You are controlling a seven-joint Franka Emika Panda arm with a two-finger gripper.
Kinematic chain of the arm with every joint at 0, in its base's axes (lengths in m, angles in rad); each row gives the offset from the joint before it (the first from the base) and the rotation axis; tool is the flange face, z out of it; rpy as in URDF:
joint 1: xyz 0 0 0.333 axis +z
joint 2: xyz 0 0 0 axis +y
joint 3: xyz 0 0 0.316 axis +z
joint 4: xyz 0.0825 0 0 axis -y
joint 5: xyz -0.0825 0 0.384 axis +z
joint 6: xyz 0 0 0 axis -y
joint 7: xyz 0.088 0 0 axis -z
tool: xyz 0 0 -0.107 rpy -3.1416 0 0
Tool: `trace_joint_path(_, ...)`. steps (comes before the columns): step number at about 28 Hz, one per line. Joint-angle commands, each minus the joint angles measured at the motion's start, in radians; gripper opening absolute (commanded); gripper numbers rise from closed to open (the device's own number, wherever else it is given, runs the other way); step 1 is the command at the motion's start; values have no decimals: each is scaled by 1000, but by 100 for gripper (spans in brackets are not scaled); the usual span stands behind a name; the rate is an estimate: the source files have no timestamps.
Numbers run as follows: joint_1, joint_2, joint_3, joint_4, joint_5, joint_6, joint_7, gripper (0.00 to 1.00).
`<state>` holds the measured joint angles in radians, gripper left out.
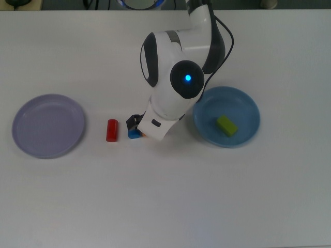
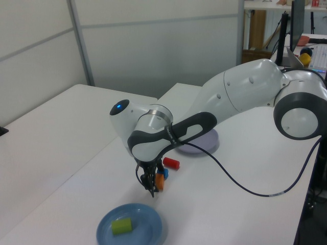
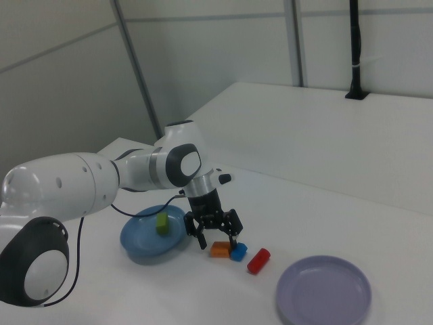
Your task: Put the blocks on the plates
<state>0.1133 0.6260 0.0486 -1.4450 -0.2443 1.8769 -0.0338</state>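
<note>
The Franka arm reaches across the white table (image 1: pixel 165 196) with its wrist bent down, so the gripper (image 3: pixel 218 238) points straight at the tabletop. In the right view its 2 fingers (image 3: pixel 201 240) are spread wide and stand on either side of the orange block (image 3: pixel 219 250), their tips low by the table; whether they touch the block cannot be told. In the top view the arm's white body hides most of that block.

The blue block (image 3: pixel 238 252) lies touching the orange block, on the right view's right of it. The red cylinder (image 1: pixel 111 130) lies on its side near the blue block, apart from it, on the top view's left.

The lime-green block (image 1: pixel 226 125) rests inside the blue plate (image 1: pixel 243 98), which sits on the top view's right of the arm. The lavender plate (image 1: pixel 48 125) sits well apart at the top view's left, with nothing on it.

In the left view the arm's forearm passes in front of the lavender plate, and a black cable (image 2: pixel 245 190) loops from the wrist.
</note>
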Motion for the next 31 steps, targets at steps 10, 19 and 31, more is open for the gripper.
trace_joint_path(10, 17, 26, 5, -15, -59, 28, -14, 81)
trace_joint_path(19, 37, 26, 5, -21, -61, 28, -18, 42)
trace_joint_path(31, 37, -3, 8, -11, -44, 27, -6, 0)
